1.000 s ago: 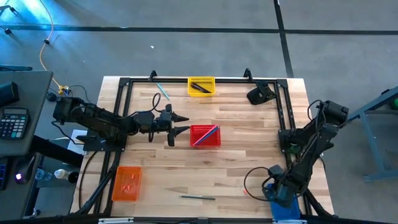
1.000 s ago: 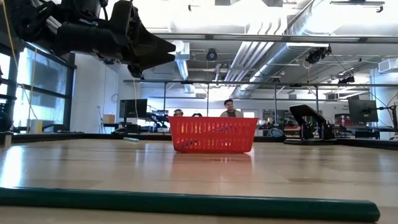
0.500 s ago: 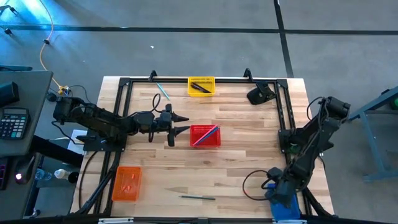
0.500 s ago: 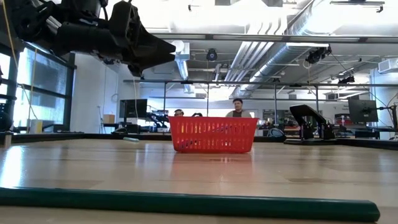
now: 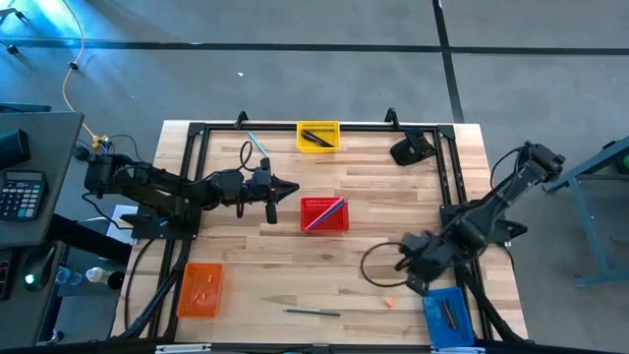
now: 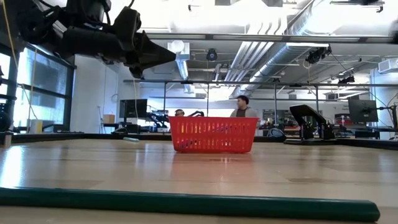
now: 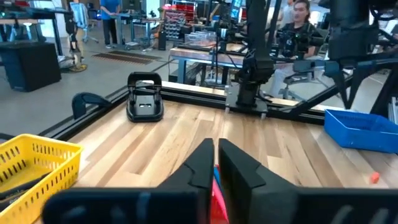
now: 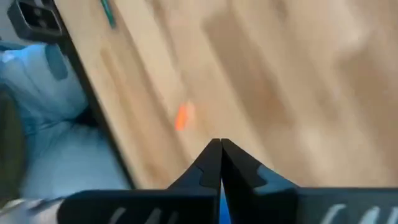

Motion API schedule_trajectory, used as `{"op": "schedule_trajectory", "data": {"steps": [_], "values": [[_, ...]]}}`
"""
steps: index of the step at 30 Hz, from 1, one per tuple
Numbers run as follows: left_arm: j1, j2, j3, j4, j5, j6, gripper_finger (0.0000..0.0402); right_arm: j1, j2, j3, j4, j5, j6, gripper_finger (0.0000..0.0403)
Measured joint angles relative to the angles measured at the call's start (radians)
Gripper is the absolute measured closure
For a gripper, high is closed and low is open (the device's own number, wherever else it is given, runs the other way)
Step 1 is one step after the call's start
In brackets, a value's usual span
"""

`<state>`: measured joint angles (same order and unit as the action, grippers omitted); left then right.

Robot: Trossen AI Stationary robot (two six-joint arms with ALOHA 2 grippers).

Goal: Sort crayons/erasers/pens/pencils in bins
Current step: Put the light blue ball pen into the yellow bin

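A large workshop with desks, monitors and a few people in the far background is seen beyond a pale wooden table (image 5: 373, 246) bordered by a black metal frame.

Two dark arms are extended over the table. The left gripper (image 5: 292, 188) is held above the wood just beside the red bin (image 5: 324, 213), its fingers closed together with nothing seen between them; in the left wrist view the red bin's rim is glimpsed directly beneath the closed tips. The right gripper (image 5: 405, 264) is poised near the table's front right part, fingers likewise shut and empty, with the blue bin (image 5: 449, 315) close by at the table's corner.

Four bins are spread apart, probably so each kind of item gets its own. Pencils are seen lying inside the red bin. The yellow bin (image 5: 317, 136), farther out from the left gripper at the far edge, is holding dark pens. The orange bin (image 5: 200, 290) sits well back toward the left arm's near corner.

Items still loose are few: a thin dark-green pencil (image 5: 313, 312) near the front edge, a teal pencil (image 5: 257, 144) beyond the left gripper near the far rail, and a tiny orange eraser (image 5: 389, 302) just ahead of the right gripper, likely its next target.

Broad bare wood is left between the bins, so free movement seems possible; the frame rails and the front edge are the nearest limits.
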<state>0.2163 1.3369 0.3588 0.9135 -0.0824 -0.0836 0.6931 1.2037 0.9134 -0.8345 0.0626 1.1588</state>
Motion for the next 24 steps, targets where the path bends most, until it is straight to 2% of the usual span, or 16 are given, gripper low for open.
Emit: {"op": "schedule_trajectory", "data": {"steps": [5, 10, 15, 18, 22, 24], "values": [[0.02, 0.0, 0.002, -0.009, 0.001, -0.036, 0.0395, -0.166, -0.002, -0.013, 0.102, 0.045, -0.37, 0.0402], [0.057, 0.0, 0.034, -0.133, 0.026, -0.022, 0.04, -0.315, -0.002, -0.085, 0.303, -0.025, -0.63, 0.0403], [0.099, 0.0, 0.122, -0.385, 0.053, 0.045, 0.0401, -0.441, -0.002, -0.219, 0.588, -0.118, -0.782, 0.0403], [0.137, 0.0, 0.203, -0.578, 0.055, 0.076, 0.0401, -0.498, -0.002, -0.292, 0.737, -0.131, -0.841, 0.0403], [0.194, 0.0, 0.309, -0.831, 0.039, 0.106, 0.0401, -0.556, -0.002, -0.333, 0.817, -0.134, -0.927, 0.0403], [0.223, 0.0, 0.352, -0.907, -0.003, 0.093, 0.0401, -0.583, -0.002, -0.335, 0.82, -0.134, -0.977, 0.0403]]}}
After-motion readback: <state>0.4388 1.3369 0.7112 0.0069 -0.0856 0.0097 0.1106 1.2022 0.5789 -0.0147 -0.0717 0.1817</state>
